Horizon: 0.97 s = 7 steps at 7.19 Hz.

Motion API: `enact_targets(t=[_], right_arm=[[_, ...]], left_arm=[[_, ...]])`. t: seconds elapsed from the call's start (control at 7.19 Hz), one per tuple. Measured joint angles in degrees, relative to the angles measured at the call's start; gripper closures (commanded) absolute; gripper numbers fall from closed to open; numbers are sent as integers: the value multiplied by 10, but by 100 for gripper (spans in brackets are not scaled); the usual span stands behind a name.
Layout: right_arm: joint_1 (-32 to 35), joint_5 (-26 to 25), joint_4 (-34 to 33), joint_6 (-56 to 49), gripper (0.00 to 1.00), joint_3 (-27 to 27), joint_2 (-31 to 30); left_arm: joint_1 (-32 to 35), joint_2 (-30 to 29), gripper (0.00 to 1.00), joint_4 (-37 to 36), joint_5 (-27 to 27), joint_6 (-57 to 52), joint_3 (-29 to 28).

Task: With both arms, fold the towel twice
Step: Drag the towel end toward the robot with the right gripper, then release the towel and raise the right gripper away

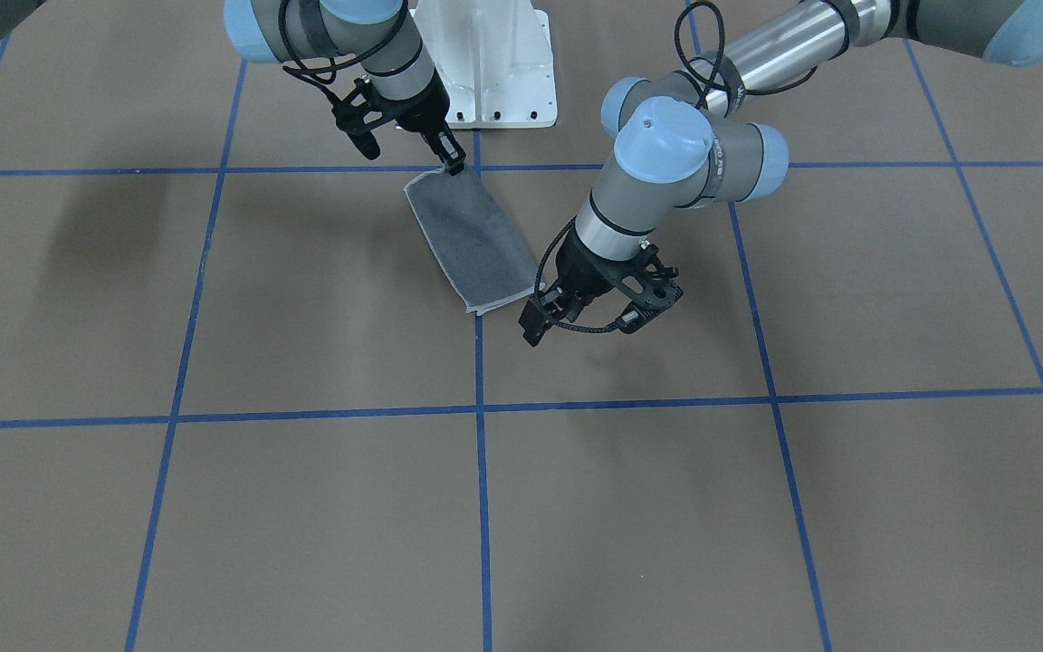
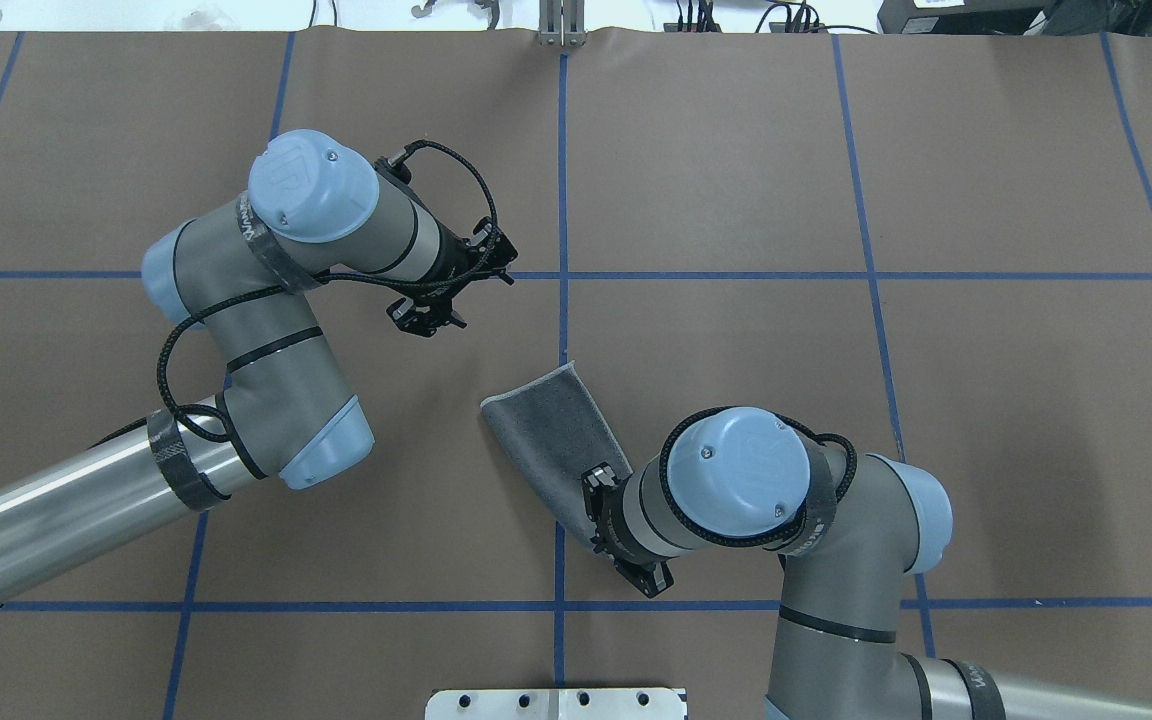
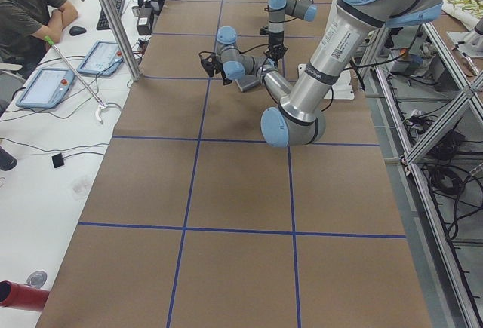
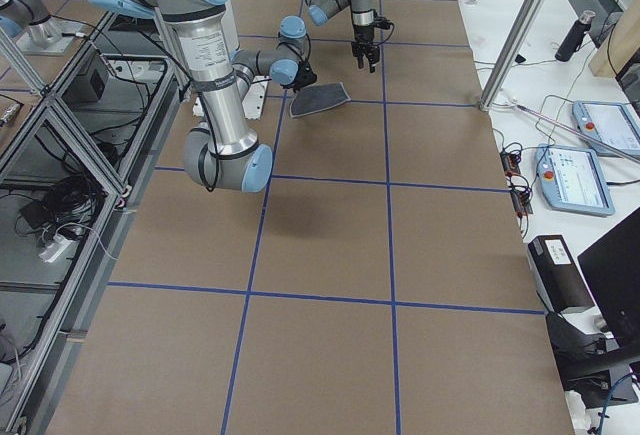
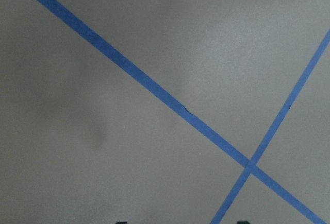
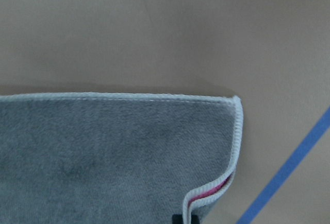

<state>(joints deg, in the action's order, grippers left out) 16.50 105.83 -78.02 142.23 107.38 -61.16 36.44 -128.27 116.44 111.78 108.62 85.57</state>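
The towel (image 1: 472,240) lies folded into a narrow strip, dark grey face up, near the middle of the table (image 2: 736,180). A sliver of pink shows at its corner in the right wrist view (image 6: 211,189). My right gripper (image 1: 454,166) is shut on the towel's end nearest the robot's base and holds that corner slightly raised (image 2: 601,500). My left gripper (image 1: 580,324) hangs open above the table beside the towel's far end, apart from it (image 2: 466,290). The left wrist view shows only bare table and blue tape (image 5: 154,87).
The white pedestal (image 1: 494,72) is bolted just behind the towel. Blue tape lines (image 2: 563,200) cross the brown table. A person (image 3: 26,11) sits at a side desk with tablets (image 3: 45,87). Aluminium posts (image 4: 515,30) stand along that table edge.
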Motion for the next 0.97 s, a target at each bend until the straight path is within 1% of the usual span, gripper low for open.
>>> enact_targets(t=[0.42, 0.7, 0.97], right_arm=[[51, 6, -2, -6, 0, 8, -3], [78, 15, -2, -26, 0, 1, -7], [82, 17, -1, -36, 0, -6, -7]], left_arm=[[-34, 26, 34, -1, -5, 1, 33], [-65, 40, 40, -2, -9, 1, 41], [-77, 44, 42, -2, -12, -3, 40]])
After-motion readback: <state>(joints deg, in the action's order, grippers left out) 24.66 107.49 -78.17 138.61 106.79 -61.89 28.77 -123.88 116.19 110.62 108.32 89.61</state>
